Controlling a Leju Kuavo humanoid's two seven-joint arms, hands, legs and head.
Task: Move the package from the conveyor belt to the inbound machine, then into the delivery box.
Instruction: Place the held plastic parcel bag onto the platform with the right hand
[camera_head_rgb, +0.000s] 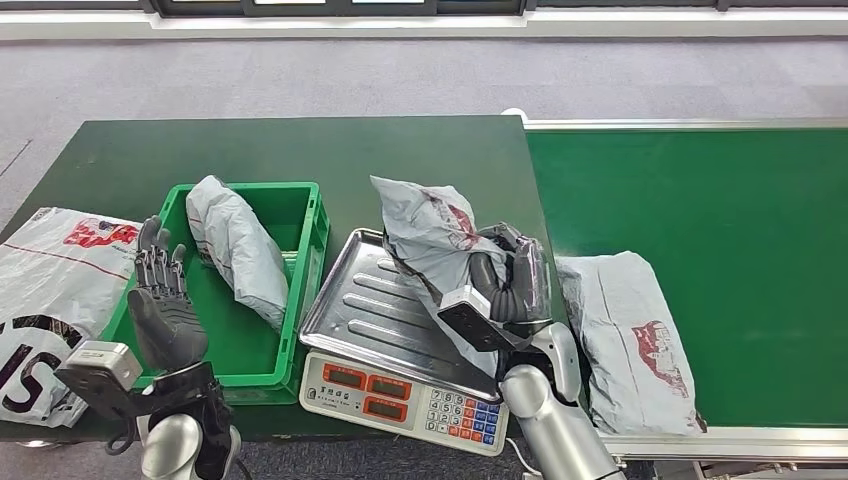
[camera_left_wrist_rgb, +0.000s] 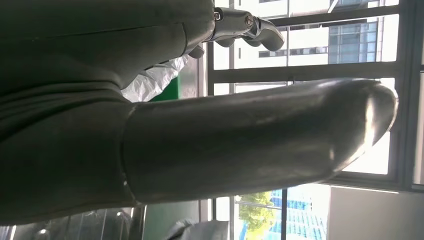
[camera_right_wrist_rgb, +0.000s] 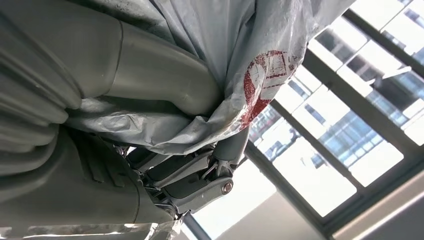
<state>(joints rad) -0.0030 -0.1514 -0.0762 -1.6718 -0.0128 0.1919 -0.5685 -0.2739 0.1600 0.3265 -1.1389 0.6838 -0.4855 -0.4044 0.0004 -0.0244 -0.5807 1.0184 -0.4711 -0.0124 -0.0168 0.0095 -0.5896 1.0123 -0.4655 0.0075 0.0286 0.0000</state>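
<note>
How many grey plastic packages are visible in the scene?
3. One package lies in the green crate, one is gripped by the right hand over the scale tray, one lies on the conveyor belt.

We see a crinkled grey plastic package (camera_head_rgb: 430, 235) over a shiny ribbed metal scale tray (camera_head_rgb: 385, 305). The green crate (camera_head_rgb: 305, 260) looks like smooth plastic. The belt (camera_head_rgb: 700, 240) is matt.
</note>
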